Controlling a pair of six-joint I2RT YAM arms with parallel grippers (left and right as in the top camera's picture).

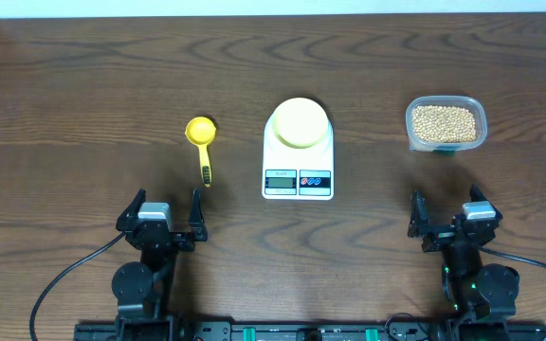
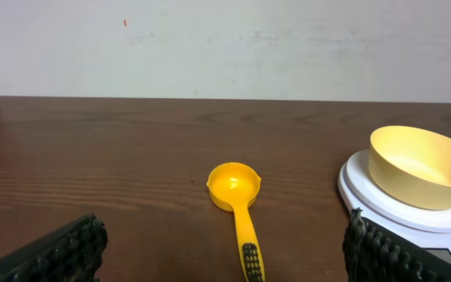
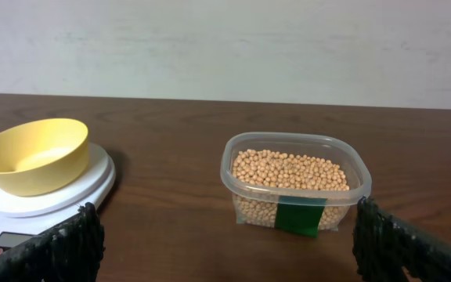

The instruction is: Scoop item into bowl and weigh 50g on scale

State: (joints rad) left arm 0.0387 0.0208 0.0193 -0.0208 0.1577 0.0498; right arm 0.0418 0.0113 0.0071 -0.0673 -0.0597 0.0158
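Note:
The beige beans (image 1: 444, 120) fill a clear plastic tub (image 1: 478, 124) at the back right; they also show in the right wrist view (image 3: 290, 170). The pale yellow bowl (image 1: 299, 121) sits empty on the white scale (image 1: 298, 176) in the middle, seen also in the left wrist view (image 2: 421, 166) and the right wrist view (image 3: 34, 154). A yellow long-handled scoop (image 1: 201, 140) lies left of the scale, empty (image 2: 237, 196). My left gripper (image 1: 168, 216) is open and empty near the front edge, in front of the scoop. My right gripper (image 1: 449, 218) is open and empty, in front of the tub.
The dark wooden table (image 1: 83, 104) ends at a pale wall at the back. A green label (image 3: 299, 217) is on the tub's front. Cables run along the front edge by both arm bases.

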